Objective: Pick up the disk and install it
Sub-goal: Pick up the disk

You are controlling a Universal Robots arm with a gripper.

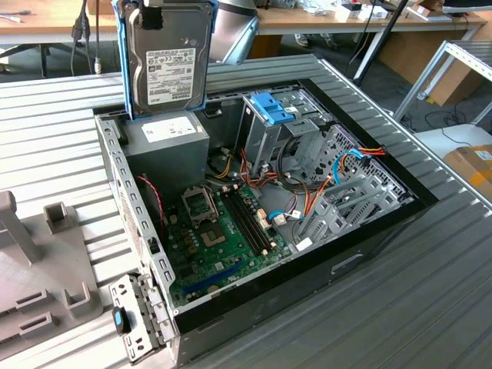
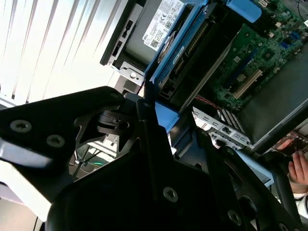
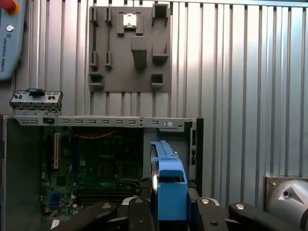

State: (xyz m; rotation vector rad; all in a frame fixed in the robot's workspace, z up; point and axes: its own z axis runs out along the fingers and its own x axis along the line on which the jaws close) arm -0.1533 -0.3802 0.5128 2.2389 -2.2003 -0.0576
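The disk, a flat dark hard drive with a white label and a blue rail around its edges, hangs upright above the back left corner of the open computer case. My gripper is shut on its top end. In the first wrist view the disk's blue rail sits edge-on between the black fingers of the gripper, over the case's side wall. The second wrist view shows the disk from beside, above the power supply. A tall grey drive cage with a blue latch stands in the case.
Inside the case lie the motherboard, a power supply right below the disk, and loose cables. A grey fixture plate lies on the ribbed table at the exterior view's left. A person's hand is near the case.
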